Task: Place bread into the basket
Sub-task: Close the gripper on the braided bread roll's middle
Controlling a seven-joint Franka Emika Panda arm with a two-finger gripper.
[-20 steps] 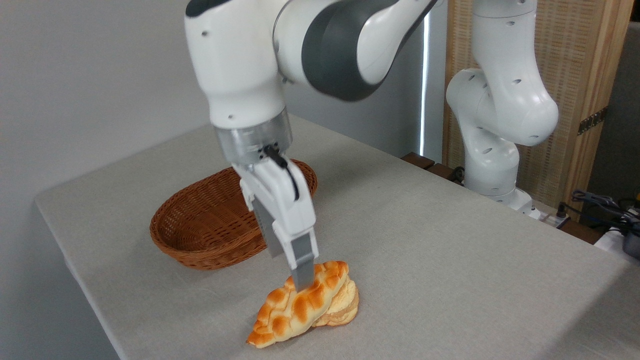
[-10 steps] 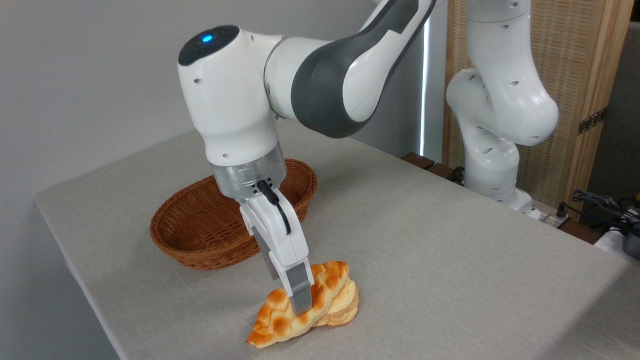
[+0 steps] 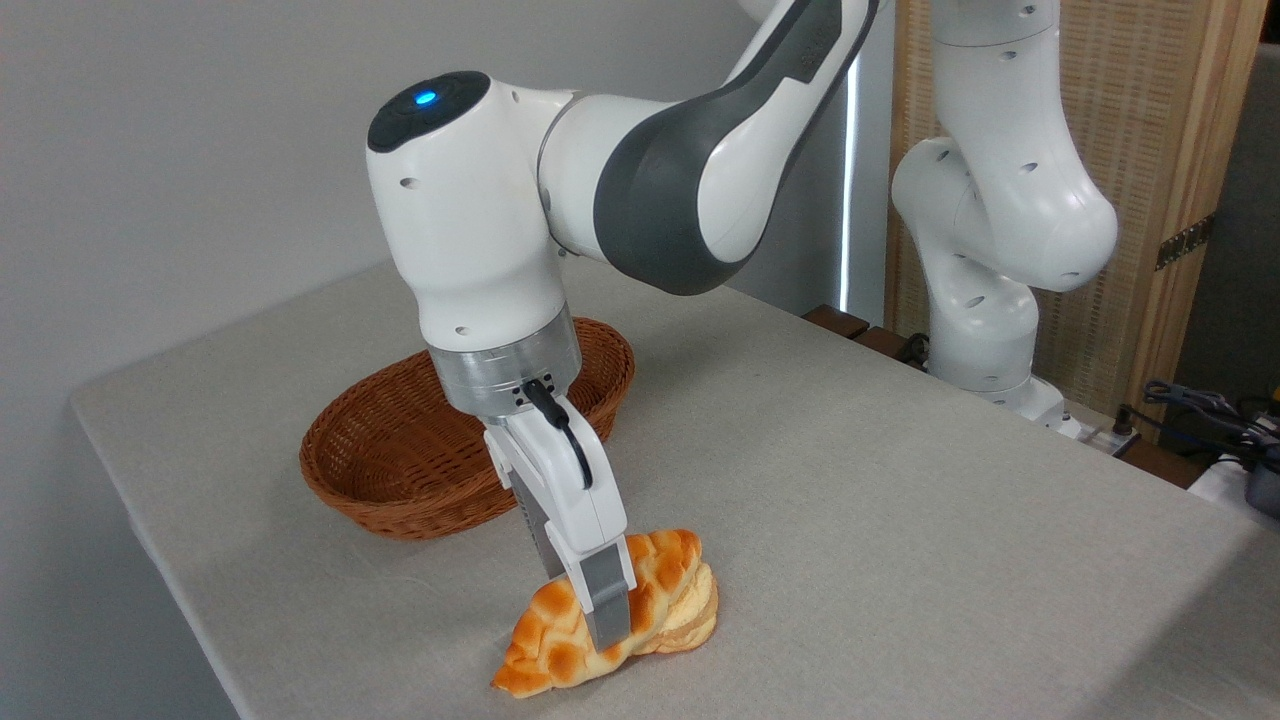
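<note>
Now the grey two-finger gripper (image 3: 612,625) has sunk lower, straddling the glossy braided golden loaf (image 3: 560,645); whether it pinches, I cannot tell

A robot lab: a Franka arm (image 3: 640,130) mounted beside a cloth-covered table (image 3: 900,480), cables (image 3: 1200,405) and equipment at right.

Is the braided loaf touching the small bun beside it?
Touching. The camera view shows the loaf lying against and partly over the bun, with no gap between them.

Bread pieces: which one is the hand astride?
The long braided loaf; the hand straddles its middle. The small pale bun sits to the right of it.
</note>
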